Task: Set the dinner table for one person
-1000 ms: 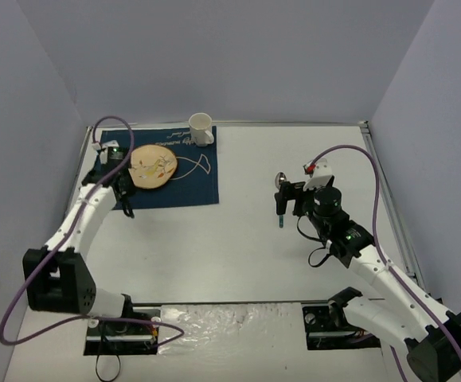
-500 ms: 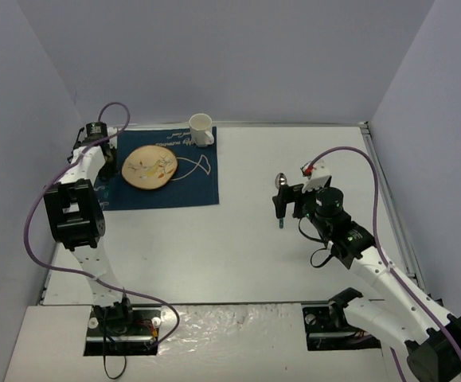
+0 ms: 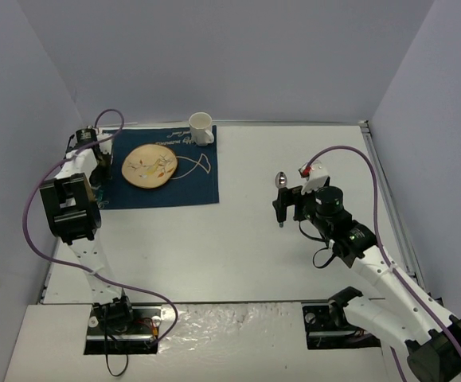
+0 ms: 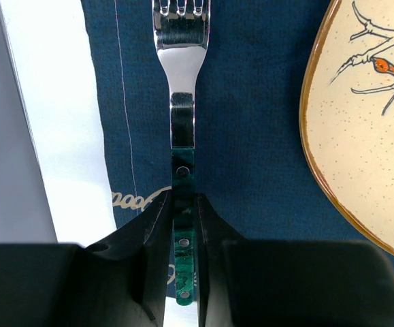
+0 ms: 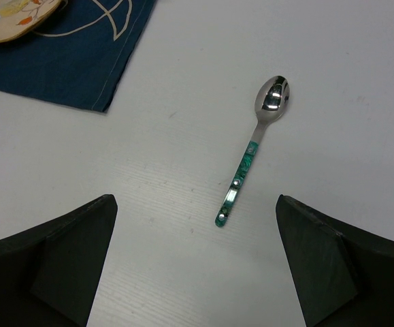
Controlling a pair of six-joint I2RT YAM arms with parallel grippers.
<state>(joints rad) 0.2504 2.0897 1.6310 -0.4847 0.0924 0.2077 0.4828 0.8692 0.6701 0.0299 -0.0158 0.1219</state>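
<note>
Left gripper (image 4: 184, 211) is pinching the fork (image 4: 182, 61) by its handle over the mat (image 4: 251, 136) — right gripper (image 5: 195, 201) is hovering, spread wide, above the spoon (image 5: 261, 129).

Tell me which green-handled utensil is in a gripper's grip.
The fork, pinched by its handle in the left gripper above the blue mat. The spoon lies loose on the white table, under the open right gripper.

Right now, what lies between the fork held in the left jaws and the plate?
Only a bare strip of the blue mat separates the fork from the plate; nothing else lies there. The left wrist view shows it.
</note>
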